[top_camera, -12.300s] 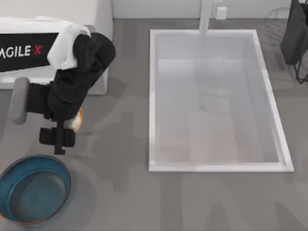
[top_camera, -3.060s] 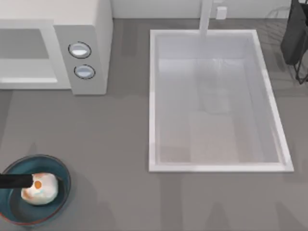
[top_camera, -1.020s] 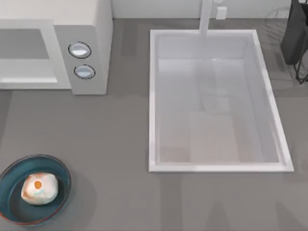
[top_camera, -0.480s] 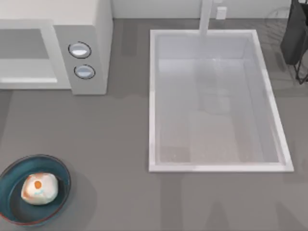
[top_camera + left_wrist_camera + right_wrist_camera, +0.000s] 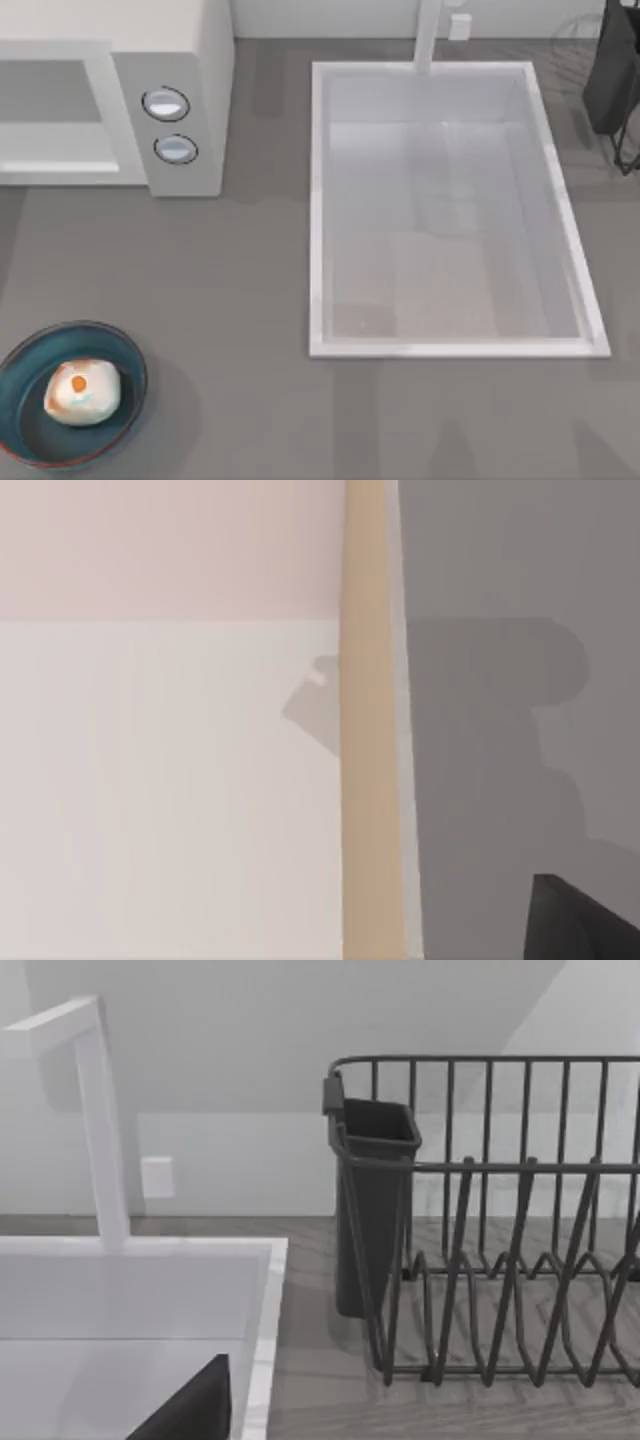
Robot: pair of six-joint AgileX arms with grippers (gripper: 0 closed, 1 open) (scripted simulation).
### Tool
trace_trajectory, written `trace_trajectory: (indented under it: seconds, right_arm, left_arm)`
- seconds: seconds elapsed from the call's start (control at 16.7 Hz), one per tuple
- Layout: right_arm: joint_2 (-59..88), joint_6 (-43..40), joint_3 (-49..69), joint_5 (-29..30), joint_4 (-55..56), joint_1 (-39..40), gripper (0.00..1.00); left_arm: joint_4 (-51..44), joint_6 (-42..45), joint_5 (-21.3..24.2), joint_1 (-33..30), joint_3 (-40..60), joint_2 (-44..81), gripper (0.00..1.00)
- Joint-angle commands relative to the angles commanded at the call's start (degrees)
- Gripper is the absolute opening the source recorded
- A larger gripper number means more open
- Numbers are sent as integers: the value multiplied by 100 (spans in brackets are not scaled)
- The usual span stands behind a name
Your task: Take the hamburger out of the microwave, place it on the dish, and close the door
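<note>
The hamburger (image 5: 82, 392), a cream-white lump with an orange spot, lies inside the dark-blue dish (image 5: 24, 432) at the table's front left. The microwave (image 5: 185, 60) stands at the back left with its wide front cavity (image 5: 50, 120) showing and two round knobs (image 5: 166, 103) on its panel. Its door is out of view. A dark corner of my left gripper (image 5: 585, 925) shows in the left wrist view, over grey surface beside a tan strip (image 5: 368, 730). A dark wedge of my right gripper (image 5: 190, 1410) shows in the right wrist view, above the sink's edge.
A large white sink (image 5: 316, 200) with a tall faucet (image 5: 428, 35) takes up the table's middle and right. A dark wire dish rack (image 5: 500, 1220) holding a dark cup (image 5: 372, 1200) stands at the back right. Bare grey table lies between dish and sink.
My left arm carried the hamburger from in front of the microwave to the dish, let it go and left the top view. Nothing has moved in the last second.
</note>
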Motion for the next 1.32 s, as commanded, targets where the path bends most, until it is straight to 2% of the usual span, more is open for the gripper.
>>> trace_trajectory:
  seconds: [0.48,0.9,1.02,1.32]
  right_arm:
    - [0,0,0,0,0,0,100]
    - [0,0,0,0,0,0,100]
    - [0,0,0,0,0,0,100]
    - [0,0,0,0,0,0,100]
  left_arm:
    - [864,-976,-449,-894,-1897,-1565,0]
    - [976,-1173,-552,-1061,-2129,-1775,0]
    - [1074,-1493,-764,-1386,-2416,-2103,0]
    - [1404,-2626,-1464,-2662,-3364,-3288,0]
